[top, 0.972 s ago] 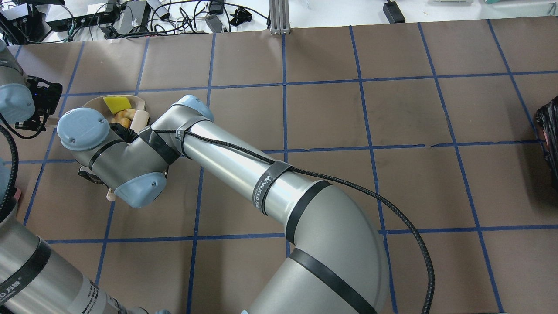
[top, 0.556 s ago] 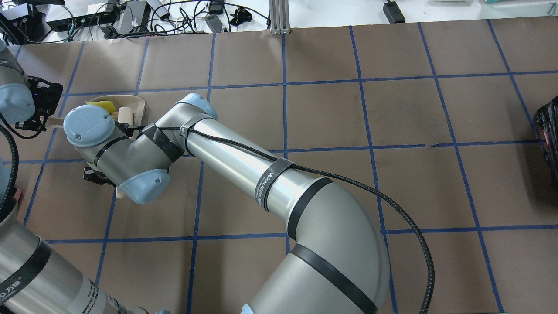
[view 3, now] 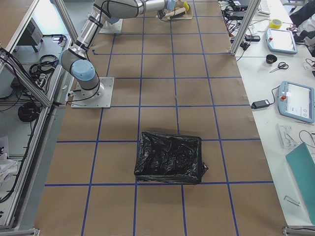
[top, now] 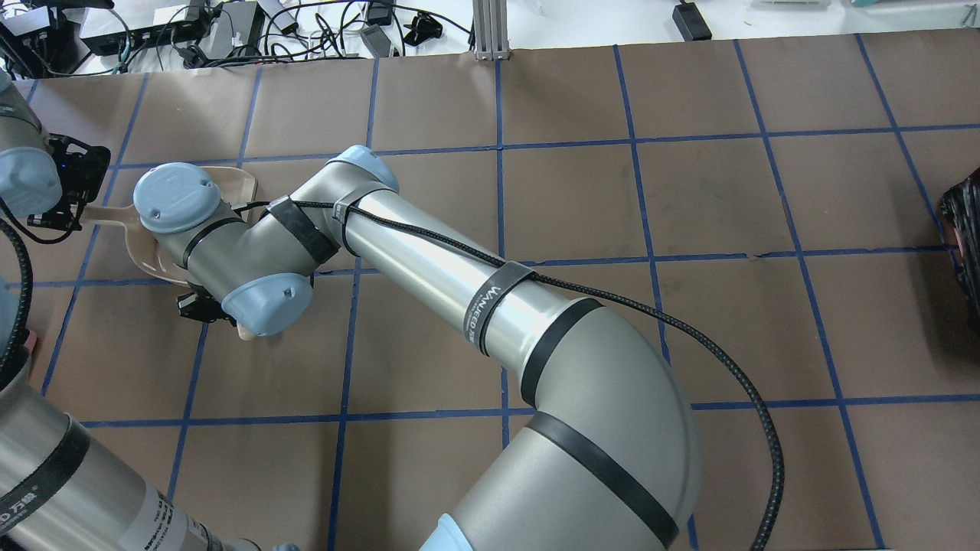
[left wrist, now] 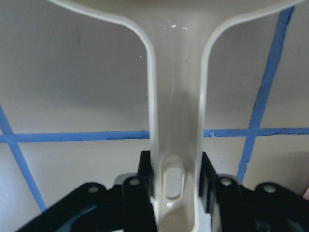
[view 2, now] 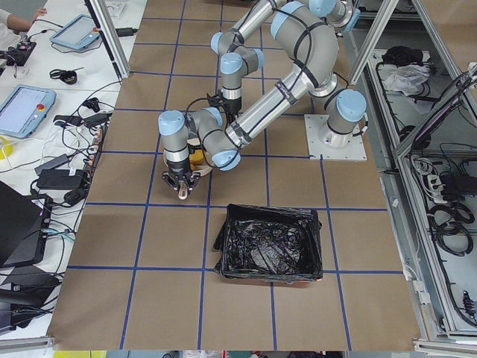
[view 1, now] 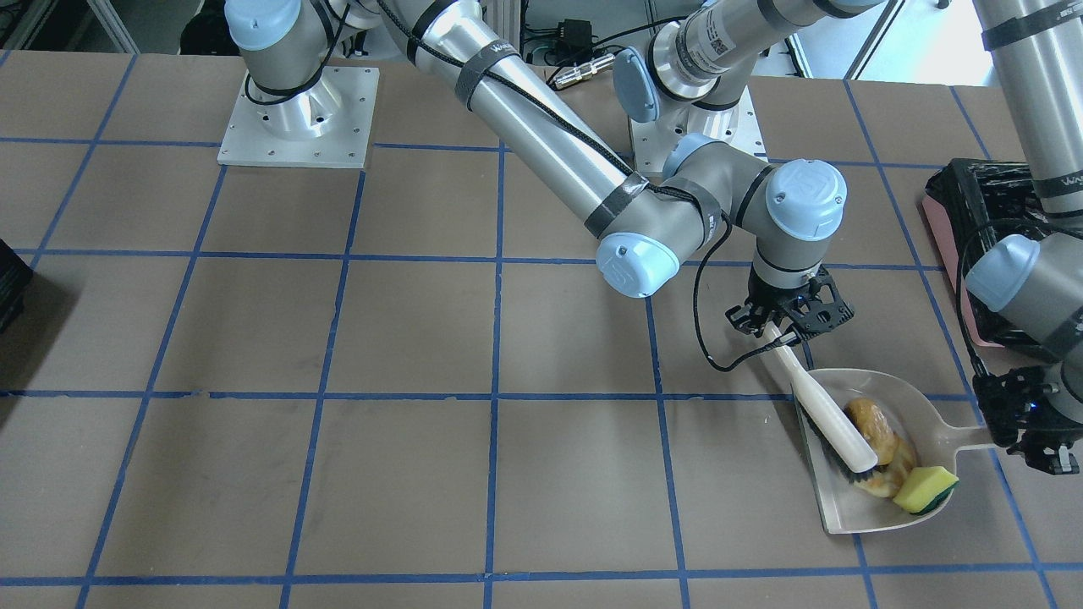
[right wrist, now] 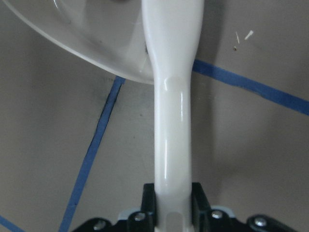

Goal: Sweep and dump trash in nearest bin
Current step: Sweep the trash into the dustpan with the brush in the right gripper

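The trash lies in a white dustpan (view 1: pixel 833 503): a golden-brown bread lump (view 1: pixel 871 421), a tan crescent (view 1: pixel 887 482) and a yellow sponge wedge (view 1: pixel 926 489). My right gripper (view 1: pixel 791 326) is shut on the white brush handle (view 1: pixel 825 406), and the brush head rests in the pan against the trash. My left gripper (view 1: pixel 1019 431) is shut on the dustpan handle (left wrist: pixel 176 121). In the overhead view my right wrist (top: pixel 176 200) hides the trash. The pink-sided bin (view 1: pixel 941 228) with the black bag stands close behind the left arm.
A second black-bagged bin (view 3: pixel 170 157) stands at the table's far right end, showing at the overhead view's right edge (top: pixel 965 245). My right arm (top: pixel 429 260) reaches across the table's middle. Cables and boxes (top: pixel 191 30) lie beyond the far edge.
My right wrist has moved right and away over the dustpan, carrying the brush along. The trash, visible in the pan before, is now hidden under the wrist. The left gripper has stayed put.
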`<state>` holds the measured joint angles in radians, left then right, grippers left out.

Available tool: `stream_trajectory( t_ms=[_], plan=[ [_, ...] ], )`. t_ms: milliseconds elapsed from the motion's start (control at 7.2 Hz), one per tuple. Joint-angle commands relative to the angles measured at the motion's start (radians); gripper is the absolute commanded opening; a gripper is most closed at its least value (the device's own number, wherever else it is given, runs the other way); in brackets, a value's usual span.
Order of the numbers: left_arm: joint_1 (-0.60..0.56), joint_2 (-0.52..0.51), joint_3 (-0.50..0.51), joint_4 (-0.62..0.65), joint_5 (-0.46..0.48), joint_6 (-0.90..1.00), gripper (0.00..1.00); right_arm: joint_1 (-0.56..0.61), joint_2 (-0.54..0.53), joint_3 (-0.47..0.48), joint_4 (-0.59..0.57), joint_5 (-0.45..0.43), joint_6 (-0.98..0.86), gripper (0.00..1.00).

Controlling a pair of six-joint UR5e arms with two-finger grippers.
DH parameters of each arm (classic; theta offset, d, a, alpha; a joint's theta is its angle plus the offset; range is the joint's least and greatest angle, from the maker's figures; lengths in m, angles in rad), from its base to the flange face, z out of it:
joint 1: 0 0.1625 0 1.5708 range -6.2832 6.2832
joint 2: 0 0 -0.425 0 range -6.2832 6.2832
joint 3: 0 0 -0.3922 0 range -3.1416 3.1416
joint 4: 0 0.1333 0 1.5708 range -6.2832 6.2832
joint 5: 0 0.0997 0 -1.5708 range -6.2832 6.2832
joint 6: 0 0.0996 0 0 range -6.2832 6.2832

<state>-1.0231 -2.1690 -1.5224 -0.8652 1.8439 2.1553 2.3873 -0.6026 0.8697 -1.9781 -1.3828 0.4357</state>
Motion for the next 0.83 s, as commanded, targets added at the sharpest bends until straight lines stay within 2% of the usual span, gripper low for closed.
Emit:
stream_trajectory(
  t_ms=[0,278,417,556,694],
  plan=[
    [0.0,0.0,-0.001,0.0,0.0,0.0,0.0,-0.014,-0.046,0.003,0.08,0.01,0.082,0.0],
    [0.0,0.002,0.001,0.0,-0.003,0.006,0.0,-0.078,-0.084,0.032,0.103,0.008,0.237,0.0],
    [0.0,0.005,0.001,-0.011,-0.006,0.008,0.0,-0.092,-0.145,0.104,0.113,-0.007,0.302,0.0],
    [0.0,0.014,0.001,-0.035,-0.012,0.008,0.0,-0.112,-0.233,0.246,0.102,-0.022,0.301,0.0],
    [0.0,0.035,0.011,-0.116,-0.028,0.009,0.0,-0.128,-0.343,0.417,0.09,-0.068,0.292,0.0]
  ],
)
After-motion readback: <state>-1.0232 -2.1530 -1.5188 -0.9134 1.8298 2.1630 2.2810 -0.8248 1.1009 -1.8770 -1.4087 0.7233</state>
